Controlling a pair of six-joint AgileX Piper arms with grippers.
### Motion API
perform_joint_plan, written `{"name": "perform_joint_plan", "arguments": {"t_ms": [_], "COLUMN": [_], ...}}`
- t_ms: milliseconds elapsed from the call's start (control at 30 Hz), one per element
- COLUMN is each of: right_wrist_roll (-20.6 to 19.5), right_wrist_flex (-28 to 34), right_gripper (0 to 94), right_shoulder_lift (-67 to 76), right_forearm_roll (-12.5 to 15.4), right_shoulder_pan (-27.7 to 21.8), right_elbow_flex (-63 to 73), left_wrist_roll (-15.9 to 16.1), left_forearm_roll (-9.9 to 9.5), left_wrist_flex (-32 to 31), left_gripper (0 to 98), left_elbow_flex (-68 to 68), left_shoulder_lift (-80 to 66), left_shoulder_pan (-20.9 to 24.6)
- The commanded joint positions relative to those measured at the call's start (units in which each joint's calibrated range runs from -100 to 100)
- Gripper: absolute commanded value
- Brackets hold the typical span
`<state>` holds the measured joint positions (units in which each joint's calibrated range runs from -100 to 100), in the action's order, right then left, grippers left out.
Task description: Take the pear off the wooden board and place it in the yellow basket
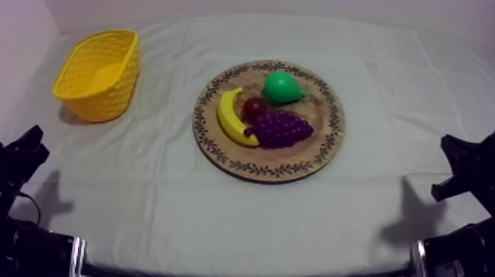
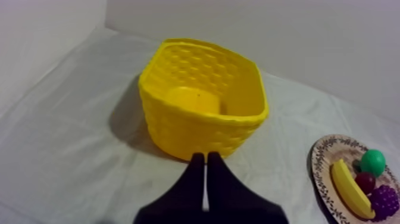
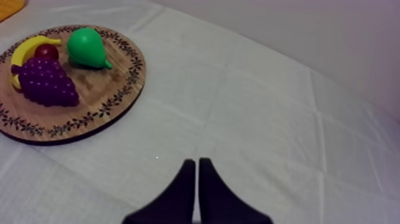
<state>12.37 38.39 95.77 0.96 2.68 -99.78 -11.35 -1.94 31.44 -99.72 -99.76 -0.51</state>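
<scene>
A: Whereabouts, the pear (image 1: 283, 87)?
B: On the far side of the wooden board (image 1: 333, 118), lying on its side, just beside the small red fruit (image 1: 255, 108) and beyond the grapes (image 1: 281, 129). Well apart from the yellow basket (image 1: 103, 74) at the left of the worktop (image 1: 383, 81).
A: Likely trouble?
B: Probably a slip. Rounded, smooth-looking, narrowing to 1 end, so could squirt out of 2 fingers closing off-centre. Could also knock the small red fruit, or push the pear off the rim if approached too low. Then a long carry across to the basket. Risky to let go over the rim instead of the hollow: might bounce out.
A: And the grippers?
B: Left gripper (image 2: 206, 158): closed to a narrow wedge, empty, facing the basket. Right gripper (image 3: 197, 161): likewise closed on nothing, over bare worktop near the board. No contact with any fruit.
</scene>
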Motion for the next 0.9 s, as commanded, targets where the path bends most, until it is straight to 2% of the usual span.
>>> {"name": "perform_joint_plan", "arguments": {"t_ms": [0,567,867], "right_wrist_roll": [0.01,0.01,0.01], "right_wrist_flex": [0.00,0.00,0.00], "right_gripper": [0.3,0.3,0.3], "right_shoulder_lift": [-0.02,-0.02,-0.02], "right_forearm_roll": [-0.01,-0.01,-0.01], "right_shoulder_pan": [0.00,0.00,0.00], "right_elbow_flex": [0.00,0.00,0.00], "left_wrist_roll": [0.04,0.04,5.02], "left_forearm_roll": [0.01,0.01,-0.27], "left_wrist_flex": [0.00,0.00,0.59], "left_gripper": [0.0,0.0,0.0], "left_elbow_flex": [-0.05,-0.05,-0.05], "left_shoulder_lift": [0.02,0.02,0.02], "left_shoulder_pan": [0.11,0.11,-0.41]}}
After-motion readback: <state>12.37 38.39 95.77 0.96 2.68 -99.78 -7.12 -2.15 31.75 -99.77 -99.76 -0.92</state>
